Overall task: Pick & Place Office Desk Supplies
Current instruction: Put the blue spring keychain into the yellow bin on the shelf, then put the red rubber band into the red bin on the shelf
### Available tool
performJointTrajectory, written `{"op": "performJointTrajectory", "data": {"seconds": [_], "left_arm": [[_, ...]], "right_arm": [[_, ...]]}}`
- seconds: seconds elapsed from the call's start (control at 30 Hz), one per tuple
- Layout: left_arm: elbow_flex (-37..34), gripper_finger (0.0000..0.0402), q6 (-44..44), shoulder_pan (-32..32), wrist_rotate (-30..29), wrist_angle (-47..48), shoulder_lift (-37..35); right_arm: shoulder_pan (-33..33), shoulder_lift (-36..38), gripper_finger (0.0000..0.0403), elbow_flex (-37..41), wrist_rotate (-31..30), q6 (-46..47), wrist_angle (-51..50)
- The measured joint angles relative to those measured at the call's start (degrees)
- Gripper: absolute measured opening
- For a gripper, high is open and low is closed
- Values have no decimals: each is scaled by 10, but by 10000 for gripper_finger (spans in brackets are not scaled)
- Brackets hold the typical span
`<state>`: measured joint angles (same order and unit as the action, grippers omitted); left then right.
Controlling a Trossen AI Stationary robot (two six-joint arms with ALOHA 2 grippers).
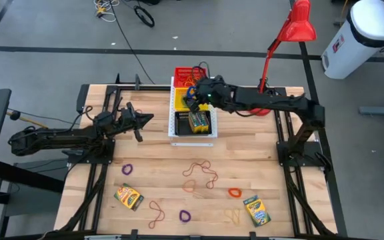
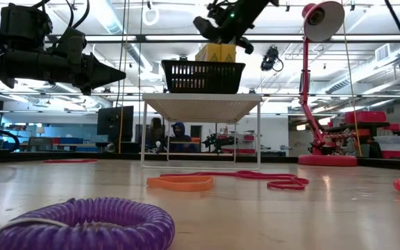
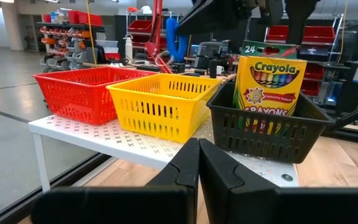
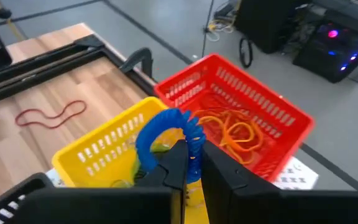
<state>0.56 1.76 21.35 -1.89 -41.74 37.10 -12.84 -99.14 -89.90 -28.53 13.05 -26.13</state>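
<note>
My right gripper (image 4: pixel 188 163) is shut on a blue coiled elastic loop (image 4: pixel 166 127) above the yellow basket (image 4: pixel 104 152), next to the red basket (image 4: pixel 241 118) that holds orange rubber bands. In the high view it (image 1: pixel 191 100) hovers over the row of baskets at the table's far middle. The black basket (image 3: pixel 266 121) holds crayon boxes (image 3: pixel 269 84). My left gripper (image 1: pixel 142 123) waits shut at the left, pointing level at the baskets. Loose on the table lie two crayon boxes (image 1: pixel 129 197) (image 1: pixel 257 211), purple loops (image 1: pixel 127 169), an orange loop (image 1: pixel 235 193) and rubber bands (image 1: pixel 199 175). My right gripper pinches the blue loop's coil at one spot of the ring (image 4: pixel 193 149) between its two fingers. The fingers slant down from the table's right side. The rest of the ring stands out past the fingertips, lifted clear above the yellow basket.
The three baskets stand on a white perforated stand (image 3: pixel 135 143) raised on legs. A red desk lamp (image 1: pixel 292 27) stands at the far right corner, close behind my right arm. In the low view a purple loop (image 2: pixel 82 222) lies nearest the camera.
</note>
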Motion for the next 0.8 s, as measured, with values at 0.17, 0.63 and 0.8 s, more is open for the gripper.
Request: {"op": "performJointTrajectory", "data": {"seconds": [0.17, 0.63, 0.8], "left_arm": [[0, 13, 0, 0, 0, 0, 0], [0, 13, 0, 0, 0, 0, 0], [0, 13, 0, 0, 0, 0, 0]], "right_arm": [[-6, -26, 42, -14, 18, 1, -4], [-14, -33, 115, -15, 33, 1, -8], [-12, -19, 142, -15, 33, 0, -9]]}}
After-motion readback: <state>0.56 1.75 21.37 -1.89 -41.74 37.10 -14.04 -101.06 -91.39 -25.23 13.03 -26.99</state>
